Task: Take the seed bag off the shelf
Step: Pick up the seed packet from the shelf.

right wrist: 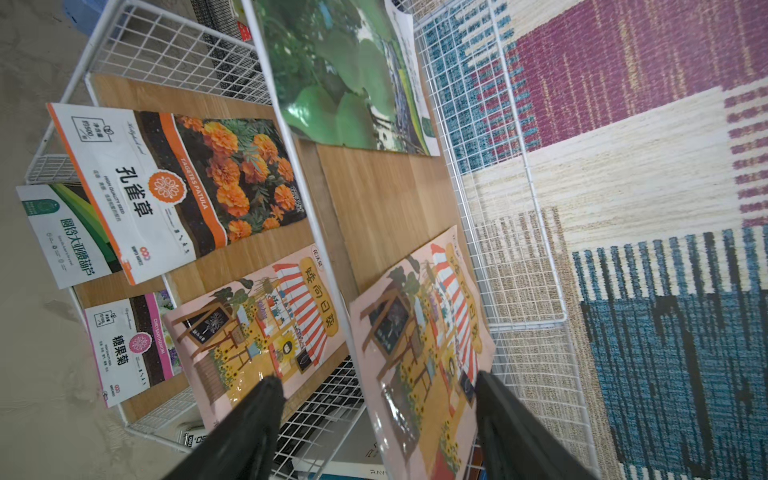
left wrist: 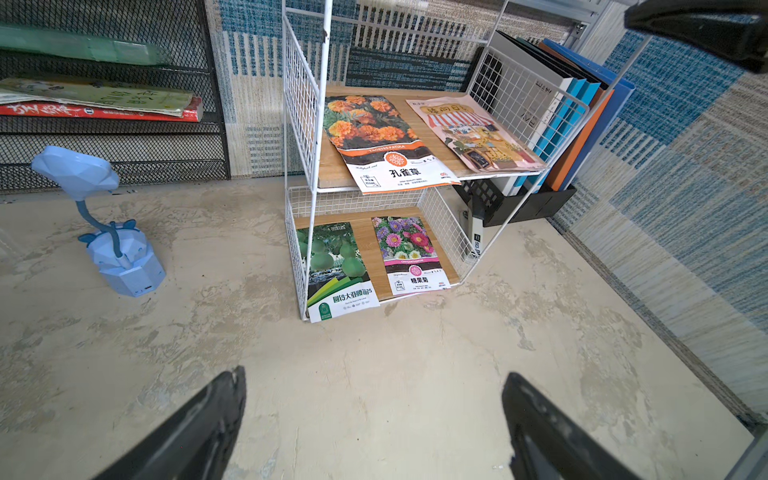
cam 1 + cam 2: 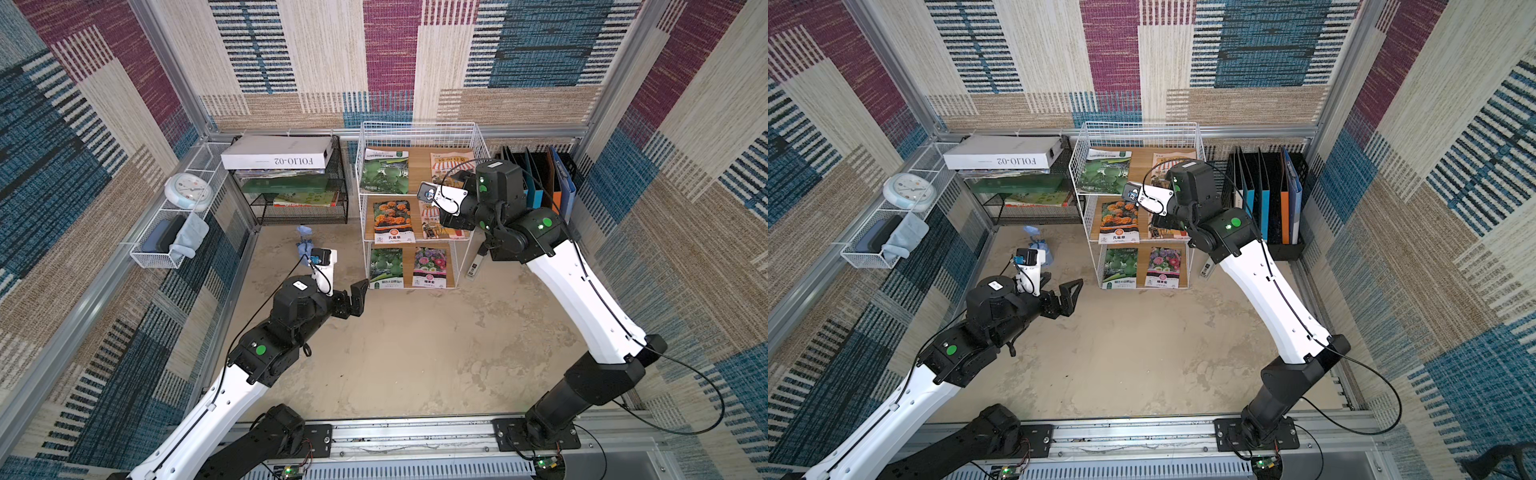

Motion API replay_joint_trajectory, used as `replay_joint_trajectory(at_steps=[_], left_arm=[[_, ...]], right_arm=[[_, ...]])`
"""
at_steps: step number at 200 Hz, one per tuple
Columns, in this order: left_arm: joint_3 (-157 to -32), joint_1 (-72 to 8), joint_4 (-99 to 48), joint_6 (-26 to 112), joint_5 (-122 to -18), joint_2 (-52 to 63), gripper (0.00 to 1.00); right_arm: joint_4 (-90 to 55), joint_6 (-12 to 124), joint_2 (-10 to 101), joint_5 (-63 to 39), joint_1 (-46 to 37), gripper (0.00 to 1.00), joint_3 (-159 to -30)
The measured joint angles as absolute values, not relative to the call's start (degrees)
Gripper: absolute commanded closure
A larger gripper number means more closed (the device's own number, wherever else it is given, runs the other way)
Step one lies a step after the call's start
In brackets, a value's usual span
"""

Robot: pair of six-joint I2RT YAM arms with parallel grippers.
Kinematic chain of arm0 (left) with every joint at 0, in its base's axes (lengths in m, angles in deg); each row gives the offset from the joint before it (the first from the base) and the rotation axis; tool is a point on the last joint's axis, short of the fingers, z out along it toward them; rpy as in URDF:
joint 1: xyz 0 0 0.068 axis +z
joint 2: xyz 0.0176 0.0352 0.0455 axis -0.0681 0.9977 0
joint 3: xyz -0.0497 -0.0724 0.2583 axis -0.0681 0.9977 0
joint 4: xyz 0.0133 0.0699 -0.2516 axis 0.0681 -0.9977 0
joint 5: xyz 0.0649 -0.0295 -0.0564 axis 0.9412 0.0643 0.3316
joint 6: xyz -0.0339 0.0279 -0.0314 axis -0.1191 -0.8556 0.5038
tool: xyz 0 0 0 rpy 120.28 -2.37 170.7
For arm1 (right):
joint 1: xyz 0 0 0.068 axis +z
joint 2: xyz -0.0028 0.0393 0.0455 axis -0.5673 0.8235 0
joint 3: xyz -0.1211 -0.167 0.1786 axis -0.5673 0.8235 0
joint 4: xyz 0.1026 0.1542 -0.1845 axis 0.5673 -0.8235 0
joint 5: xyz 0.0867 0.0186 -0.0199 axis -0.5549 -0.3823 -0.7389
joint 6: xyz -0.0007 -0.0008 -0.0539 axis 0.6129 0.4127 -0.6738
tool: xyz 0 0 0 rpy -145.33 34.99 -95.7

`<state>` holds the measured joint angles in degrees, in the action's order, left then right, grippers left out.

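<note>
The white wire shelf (image 3: 417, 124) (image 3: 1140, 123) stands at the back, with seed bags lying flat on all three wooden tiers. My right gripper (image 1: 378, 378) reaches in from the shelf's right side at top-tier height. It is open, its jaws wide apart, and the near end of the pink sunflower seed bag (image 1: 424, 332) (image 3: 451, 164) lies between them, ungripped. A green-leaf bag (image 3: 384, 170) shares that tier. The marigold bag (image 2: 382, 141) and a second pink bag (image 2: 478, 133) lie on the middle tier. My left gripper (image 2: 374, 374) (image 3: 359, 297) hangs open and empty over the floor, in front of the shelf's left corner.
A black mesh rack carrying a white box (image 3: 276, 156) stands left of the shelf. A blue desk lamp (image 2: 112, 232) stands on the floor before that rack. A black file holder with folders (image 3: 548, 183) sits right of the shelf. A white wire basket with a clock (image 3: 187, 191) lines the left wall.
</note>
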<state>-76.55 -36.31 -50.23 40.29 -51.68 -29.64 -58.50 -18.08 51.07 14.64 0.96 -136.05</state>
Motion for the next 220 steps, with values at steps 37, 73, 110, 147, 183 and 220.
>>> replay_joint_trajectory(at_steps=[37,73,110,147,183,220], left_arm=[[-76.68,-36.31,-50.51,40.29,-51.66,-29.31,0.00],[-76.75,-36.31,-50.51,40.29,-51.66,-29.16,0.01],[-76.75,-36.31,-50.51,40.29,-51.64,-28.76,0.00],[-77.07,-36.31,-50.54,40.27,-51.53,-28.48,0.00],[-77.49,-36.31,-50.82,40.12,-51.42,-28.44,0.00],[-77.51,-36.31,-50.89,40.08,-51.31,-28.06,0.00]], right_arm=[[-58.78,-17.51,51.31,14.03,0.00,0.28,-136.05],[-57.51,-17.51,51.20,14.05,-0.96,0.30,-135.70],[-55.31,-17.56,51.16,14.05,-1.77,0.31,-134.61],[-53.23,-17.56,51.16,14.01,-2.71,0.35,-134.11],[-52.22,-17.49,51.16,13.33,-3.21,0.38,-134.11],[-51.15,-17.40,51.10,12.48,-3.54,0.41,-133.39]])
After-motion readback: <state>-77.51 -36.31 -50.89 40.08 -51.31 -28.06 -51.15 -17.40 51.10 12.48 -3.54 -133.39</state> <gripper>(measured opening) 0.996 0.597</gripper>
